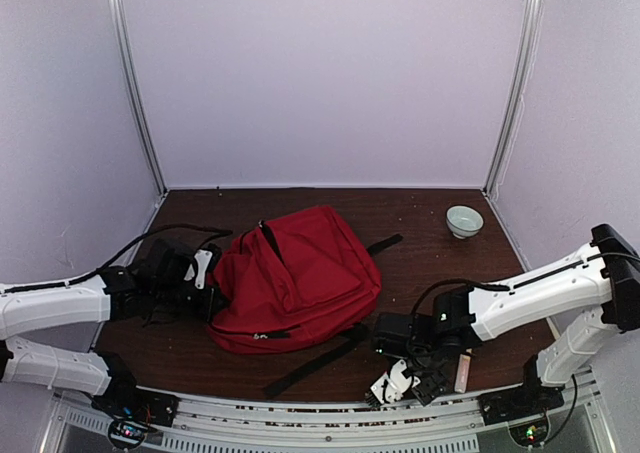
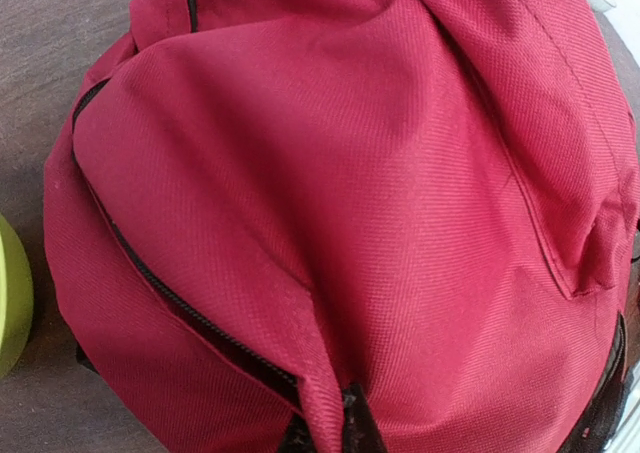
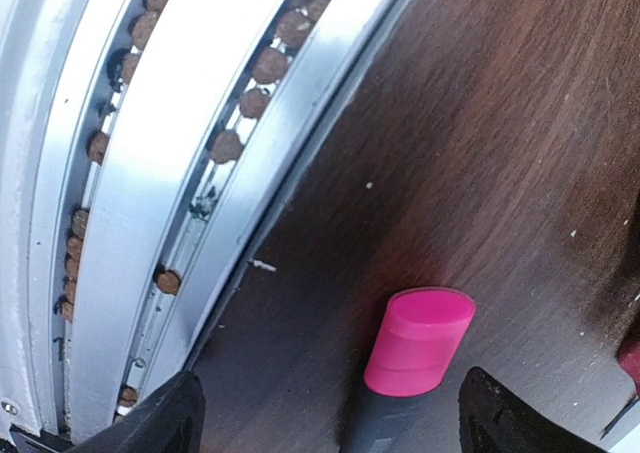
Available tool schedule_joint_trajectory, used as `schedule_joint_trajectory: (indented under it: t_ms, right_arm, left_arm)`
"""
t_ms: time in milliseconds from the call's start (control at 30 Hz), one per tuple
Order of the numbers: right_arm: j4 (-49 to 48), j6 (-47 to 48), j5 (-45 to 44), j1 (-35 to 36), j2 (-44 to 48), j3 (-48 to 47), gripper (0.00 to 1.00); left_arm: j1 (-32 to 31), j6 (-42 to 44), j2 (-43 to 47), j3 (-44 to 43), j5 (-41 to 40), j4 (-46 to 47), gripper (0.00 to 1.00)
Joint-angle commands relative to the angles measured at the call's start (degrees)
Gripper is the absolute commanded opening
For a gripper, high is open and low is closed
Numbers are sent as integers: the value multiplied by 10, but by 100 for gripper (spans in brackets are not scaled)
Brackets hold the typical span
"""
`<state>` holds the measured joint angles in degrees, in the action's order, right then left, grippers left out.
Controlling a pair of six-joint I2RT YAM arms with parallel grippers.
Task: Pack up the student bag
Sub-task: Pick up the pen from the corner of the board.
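While the left hand (image 1: pixel 203 276) is pinched on a fold of the red bag (image 1: pixel 295 273) at its left edge, the right hand (image 3: pixel 330 413) is spread low over the tabletop (image 3: pixel 480 123). A pink-capped marker (image 3: pixel 418 341) lies between its fingers (image 3: pixel 170 418), its cap clear of both. A metal rail (image 3: pixel 150 173) runs just beside. The bag lies flat mid-tabletop, with black straps (image 1: pixel 315 365) trailing toward the near edge. A pale bowl (image 1: pixel 464 220) sits well apart, far right.
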<state>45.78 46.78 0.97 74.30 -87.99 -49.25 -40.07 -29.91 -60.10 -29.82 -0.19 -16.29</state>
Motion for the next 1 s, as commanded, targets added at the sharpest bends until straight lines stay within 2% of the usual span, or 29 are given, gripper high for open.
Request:
schedule_joint_trajectory:
  t_ms: [0,133,200,233,300,333,600,733,967]
  right_arm:
    - [15,19,-9,-19,-2,-9,89]
    - [29,13,9,-51,-24,-24,84]
    - [29,9,19,-62,-44,-42,77]
    - [32,7,23,-65,-56,-51,70]
    - [40,1,21,-66,-81,-67,48]
    - [41,-8,16,-66,-90,-72,43]
    - [36,-25,8,-66,-87,-67,24]
    - [28,-27,9,-66,-52,-65,15]
    - [-16,-31,25,-66,41,-47,6]
  left_arm:
    - [-5,20,-1,-22,12,46,0]
    - [-5,25,-12,-26,12,55,0]
    - [-6,27,-22,-29,12,58,0]
    - [-5,27,-27,-30,14,58,0]
    - [-5,28,-34,-32,19,60,0]
    - [-5,29,-36,-32,22,62,0]
    - [-6,31,-40,-30,24,60,0]
    - [-8,22,-29,-19,26,60,0]
    - [-40,1,4,-1,9,59,0]
